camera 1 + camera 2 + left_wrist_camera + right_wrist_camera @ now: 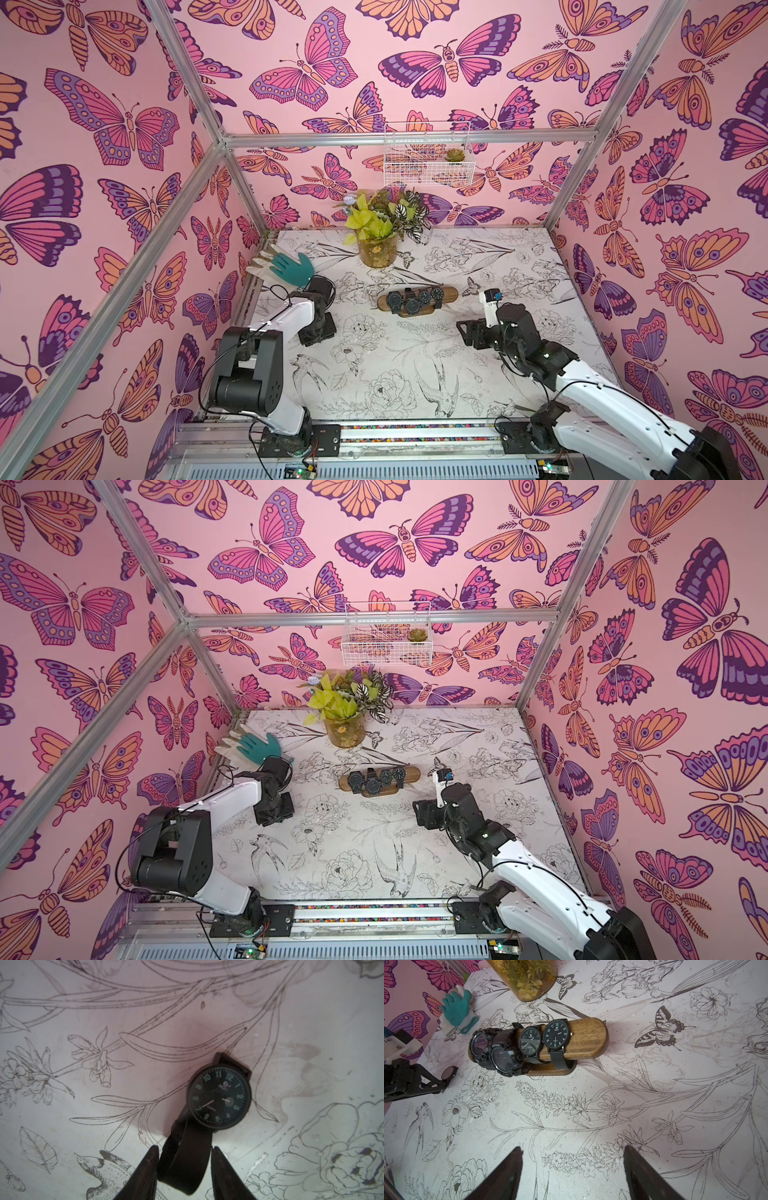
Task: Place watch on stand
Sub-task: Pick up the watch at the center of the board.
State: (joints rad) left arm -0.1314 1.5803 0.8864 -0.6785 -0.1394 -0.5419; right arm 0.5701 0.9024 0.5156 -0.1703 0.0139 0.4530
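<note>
Left gripper (pixel 185 1148): jaws stand partway in, one on each side of the black strap (pixel 182 1167) of the loose watch (pixel 219 1098). The fingers (pixel 145 1172) sit right against the strap loop. Whether they already press on it cannot be told from the wrist view. The watch lies on the table (pixel 62 1012), dial up, not lifted. In both top views the left gripper covers it.

Right gripper (pixel 573 1167): jaws wide apart, nothing between them, hovering over bare table and facing the stand.

Stand (pixel 587 1036): sits near the middle of the table, between the two arms and well apart from the left gripper (pixel 318 332). It already carries four watches (pixel 529 1042), two bulky ones at the end nearer the left arm and two slim round-dial ones beside them. The end of the bar nearer the right arm is bare wood, with room for one more.

Farther out: glove (pixel 291 266) by the wall behind the left arm, plant pot (pixel 377 249) at the back. Neither blocks the path.

Progress, as judged: the bar is mostly filled, and the current watch is only at the grasp step. Left to do: secure the strap, lift, carry across to the stand, slip the loop over the bare end, let go. A likely snag is the loop being squeezed flat in the grip, so that it would not pass over the rounded end.
</note>
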